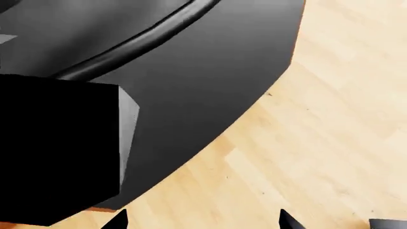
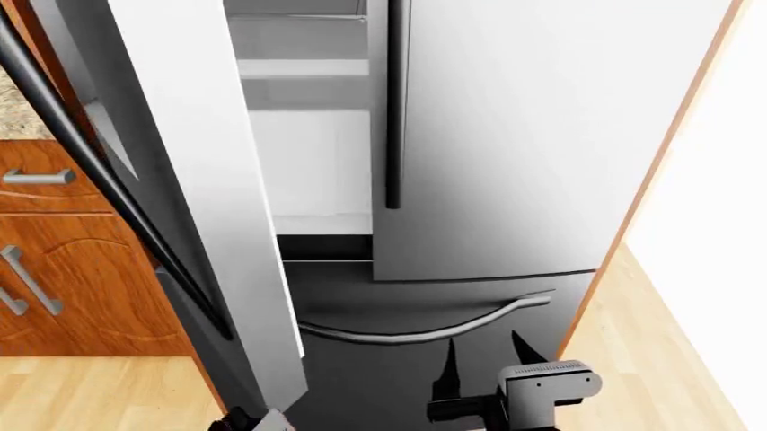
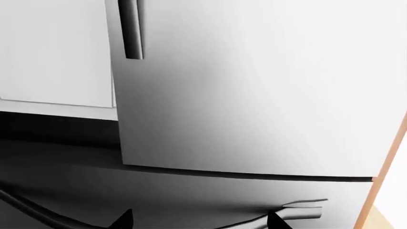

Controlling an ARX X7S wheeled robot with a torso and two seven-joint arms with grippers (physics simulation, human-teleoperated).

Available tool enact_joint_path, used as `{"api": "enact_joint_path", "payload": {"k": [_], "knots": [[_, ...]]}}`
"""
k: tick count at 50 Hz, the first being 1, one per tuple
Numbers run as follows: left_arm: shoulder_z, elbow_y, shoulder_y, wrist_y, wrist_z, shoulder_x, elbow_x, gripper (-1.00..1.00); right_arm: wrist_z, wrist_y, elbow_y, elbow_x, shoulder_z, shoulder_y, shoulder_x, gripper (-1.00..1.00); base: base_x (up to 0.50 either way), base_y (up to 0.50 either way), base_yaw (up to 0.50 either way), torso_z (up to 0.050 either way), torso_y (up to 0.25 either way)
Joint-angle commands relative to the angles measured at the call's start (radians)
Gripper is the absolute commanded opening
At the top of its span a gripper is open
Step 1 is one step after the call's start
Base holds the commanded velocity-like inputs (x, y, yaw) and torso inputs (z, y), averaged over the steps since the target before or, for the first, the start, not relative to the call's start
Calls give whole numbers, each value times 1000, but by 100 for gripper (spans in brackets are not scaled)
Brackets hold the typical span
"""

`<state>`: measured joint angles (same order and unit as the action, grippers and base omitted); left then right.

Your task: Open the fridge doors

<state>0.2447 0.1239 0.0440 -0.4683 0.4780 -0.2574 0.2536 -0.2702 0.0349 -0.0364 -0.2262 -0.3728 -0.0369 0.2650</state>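
Observation:
In the head view the left fridge door (image 2: pixel 198 180) stands swung out, its white inner face towards me and its black bar handle (image 2: pixel 102 189) on the outer side. The right fridge door (image 2: pixel 540 135) is closed, its black handle (image 2: pixel 392 108) running along its left edge. My right gripper (image 2: pixel 486 352) hangs open in front of the drawer front (image 2: pixel 359 296), just below the right door (image 3: pixel 254 95); nothing is between its fingers (image 3: pixel 200 222). The left gripper (image 1: pixel 203 223) is open and empty over the wooden floor, near the drawer's lower corner.
White shelves (image 2: pixel 305 67) show inside the fridge. The drawer's curved handle (image 2: pixel 419 334) lies under the doors. Brown wooden cabinets (image 2: pixel 72 260) stand at the left, a wooden side panel (image 2: pixel 671 135) and a white wall at the right. A light plank floor (image 2: pixel 677 359) lies below. A dark slab (image 1: pixel 57 148) sits close to the left wrist camera.

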Motion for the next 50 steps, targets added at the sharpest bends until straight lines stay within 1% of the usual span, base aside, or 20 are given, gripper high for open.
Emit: {"api": "enact_joint_path", "payload": {"k": [1,7,13,21,27,31,40,42,45,50], "knots": [[81,-195,-57,-41,75,7,6,100,-4,2,1,-2,-3,-2,3,100,0,0,0,0,0],[125,-255,-98,-54,100,1,15,100,-5,7,-2,-3,-4,-3,4,100,0,0,0,0,0],[144,-288,-132,-55,114,0,6,100,-7,9,-3,-3,-7,-3,5,100,0,0,0,0,0],[153,-405,-183,-90,144,-7,-11,100,-9,9,-3,-4,-10,-4,7,100,0,0,0,0,0],[167,-532,-214,-134,169,-15,-11,100,-11,7,-3,-5,-12,-6,8,100,0,0,0,0,0],[172,-630,-224,-166,180,-2,-15,100,-12,7,-3,-6,-14,-6,9,100,0,0,0,0,0],[167,-820,-212,-267,193,54,-33,100,-15,5,-1,-15,-13,-5,10,100,0,0,0,0,0],[169,-856,-203,-293,192,66,-30,100,-17,-2,1,-30,-4,-7,9,100,0,0,0,0,0],[182,-905,-193,-326,193,81,-25,100,-38,-38,11,-103,56,-15,11,100,0,0,0,0,0],[215,-955,-176,-367,193,99,-13,100,-117,-100,59,-213,200,-11,60,100,0,0,0,0,0]]}}
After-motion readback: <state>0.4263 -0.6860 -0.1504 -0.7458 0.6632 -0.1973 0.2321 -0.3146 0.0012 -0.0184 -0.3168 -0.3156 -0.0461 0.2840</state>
